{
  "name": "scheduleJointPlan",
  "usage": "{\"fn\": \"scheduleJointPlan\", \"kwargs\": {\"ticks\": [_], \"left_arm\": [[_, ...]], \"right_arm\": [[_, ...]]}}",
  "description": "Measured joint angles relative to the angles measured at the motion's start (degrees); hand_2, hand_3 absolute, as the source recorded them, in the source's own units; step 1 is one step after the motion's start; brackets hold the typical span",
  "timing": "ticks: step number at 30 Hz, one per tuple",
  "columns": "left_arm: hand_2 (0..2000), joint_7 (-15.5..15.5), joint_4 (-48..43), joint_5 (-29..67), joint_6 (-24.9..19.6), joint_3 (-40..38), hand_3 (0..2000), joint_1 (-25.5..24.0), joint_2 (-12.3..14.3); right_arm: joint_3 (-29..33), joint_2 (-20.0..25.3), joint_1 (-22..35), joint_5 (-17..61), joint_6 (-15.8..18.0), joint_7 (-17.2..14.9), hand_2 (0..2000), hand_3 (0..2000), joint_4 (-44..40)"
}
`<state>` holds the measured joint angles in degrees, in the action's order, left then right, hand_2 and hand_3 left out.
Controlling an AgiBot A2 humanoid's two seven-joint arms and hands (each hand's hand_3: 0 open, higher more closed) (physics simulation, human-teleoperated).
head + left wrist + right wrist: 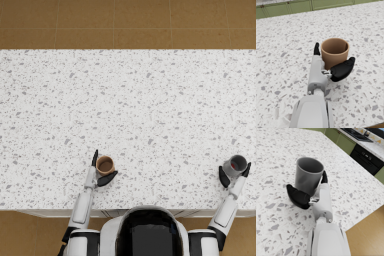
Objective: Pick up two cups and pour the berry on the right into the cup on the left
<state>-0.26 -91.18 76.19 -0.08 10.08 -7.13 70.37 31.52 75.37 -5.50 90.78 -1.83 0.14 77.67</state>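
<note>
Two cups sit on the white speckled tabletop (130,110), both close to the near edge and well apart from each other. The brown cup (105,165) stands upright on the robot's left side, and the grey cup (236,165) stands upright way over on the right, close to the tabletop's right end.

The left hand (100,172) is open at the brown cup: in the left wrist view the thumb lies against the near side of the cup wall and a finger comes up on the other side, so the cup sits between them. The cup's base looks like it's on the surface, though I can't tell for sure. Its inside looks plain brown from above.

The right hand (234,175) is also open at the grey cup, with the thumb on 1 side and fingers on the other, the cup wall between them. In the head view there's a small reddish spot inside the grey cup, the berry (234,165); the right wrist view looks at the cup from the side, so the inside is hidden there.

No labels, brands or writing show on either cup. Past the tabletop there are green cabinets (301,7) and a black oven (367,159); the floor (125,22) is brown.
</note>
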Motion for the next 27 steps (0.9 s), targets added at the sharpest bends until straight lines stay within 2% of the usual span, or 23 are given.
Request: {"fn": "scheduleJointPlan", "kwargs": {"ticks": [1,2,3,5,7,8,11,15,18,21,27], "left_arm": [[0,-0.01,0.19,0.00,-0.01,0.02,0,0.21,0.15],[1361,0.01,0.29,0.00,0.03,0.05,327,0.35,0.27],[2000,0.01,0.35,0.02,-0.37,0.03,653,0.46,0.33],[2000,0.03,0.55,0.04,-1.33,-0.22,1280,0.73,0.40],[2000,0.06,0.37,0.03,-1.49,-0.35,1280,0.55,0.45],[2000,0.05,0.00,0.03,-1.64,-0.29,1280,0.24,0.45],[2000,0.02,-3.48,0.02,-1.45,-0.07,1280,-0.78,0.42],[2000,0.05,-9.10,0.01,-1.75,1.32,1280,-0.45,1.15],[2000,0.09,-11.67,0.01,-1.94,2.84,1280,0.90,2.39],[2000,0.11,-11.85,1.78,-1.87,4.61,1280,2.87,4.04],[2000,0.15,-10.45,10.13,-1.64,7.93,1280,6.22,7.01]], "right_arm": [[-0.31,-0.47,0.97,0.04,-1.18,0.11,0,0,-1.42],[-0.51,-0.94,1.95,0.08,-2.17,0.20,1361,327,-2.67],[-0.66,-1.42,2.96,0.12,-1.87,0.25,2000,653,-3.84],[-0.71,-2.26,4.58,0.14,-0.55,0.34,2000,1280,-5.53],[-1.08,-2.94,5.76,0.20,-2.18,0.33,2000,1280,-6.31],[-1.22,-3.02,5.79,0.17,-1.90,0.30,2000,1280,-5.92],[-1.76,-1.56,3.39,0.06,1.93,-0.09,2000,1280,-0.18],[-4.03,-0.15,1.81,-0.01,4.23,-0.21,2000,1280,13.52],[-8.45,0.33,1.38,-0.02,4.88,-0.20,2000,1280,22.65],[-13.80,-0.08,2.03,-0.03,5.35,-0.17,2000,1280,27.69],[-22.63,-1.30,4.58,10.93,6.00,-0.22,2000,1280,34.14]]}}
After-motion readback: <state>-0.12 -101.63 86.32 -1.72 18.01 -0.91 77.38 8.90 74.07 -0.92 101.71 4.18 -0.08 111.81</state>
